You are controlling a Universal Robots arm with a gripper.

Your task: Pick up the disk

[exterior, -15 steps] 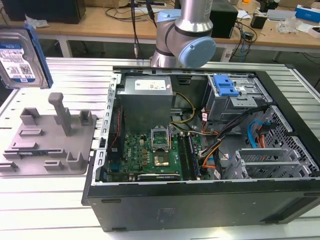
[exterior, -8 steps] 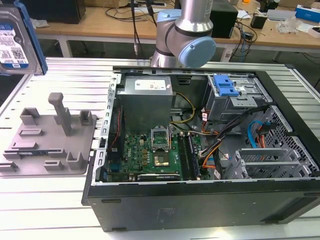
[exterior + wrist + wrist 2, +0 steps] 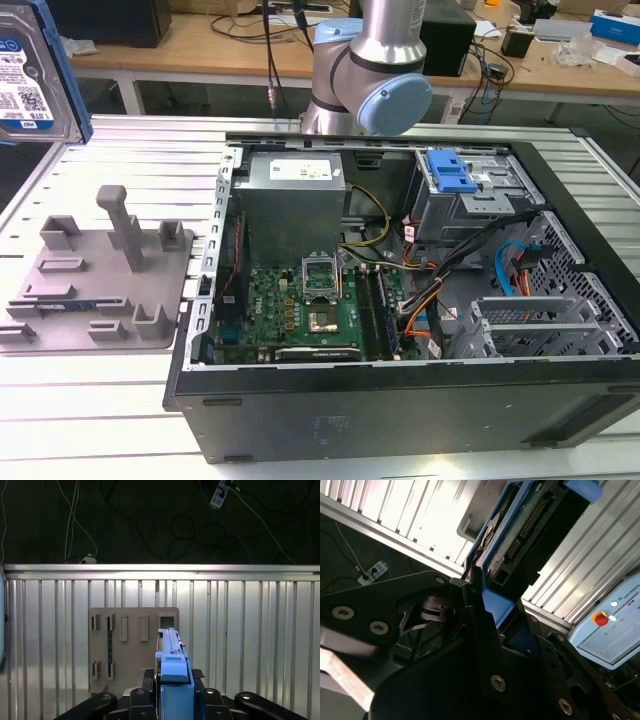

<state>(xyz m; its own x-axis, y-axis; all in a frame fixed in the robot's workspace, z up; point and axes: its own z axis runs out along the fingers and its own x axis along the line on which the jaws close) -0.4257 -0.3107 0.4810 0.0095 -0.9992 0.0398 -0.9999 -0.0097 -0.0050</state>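
Disk [image 3: 30,75] — silver w/ white-and-blue label, blue side trim; held up in the air at the exterior view's upper left, above the slatted metal bench [image 3: 130,150], well apart from the grey holder tray [image 3: 100,290] below it. Fingers [image 3: 145,697] — black, closed on the disk's blue-trimmed edge from either side; in both wrist views the disk [image 3: 172,670] stands on edge between them, its connector side and blue trim [image 3: 497,607] seen close up. Gripper [image 3: 175,700] sits over the tray [image 3: 132,647], w/ air between. PC case [image 3: 400,290] — open, lying on the bench to the exterior view's right of the tray; blue-handled drive bay [image 3: 450,175] inside, toward the back. Arm [image 3: 365,70] — rises behind the case.
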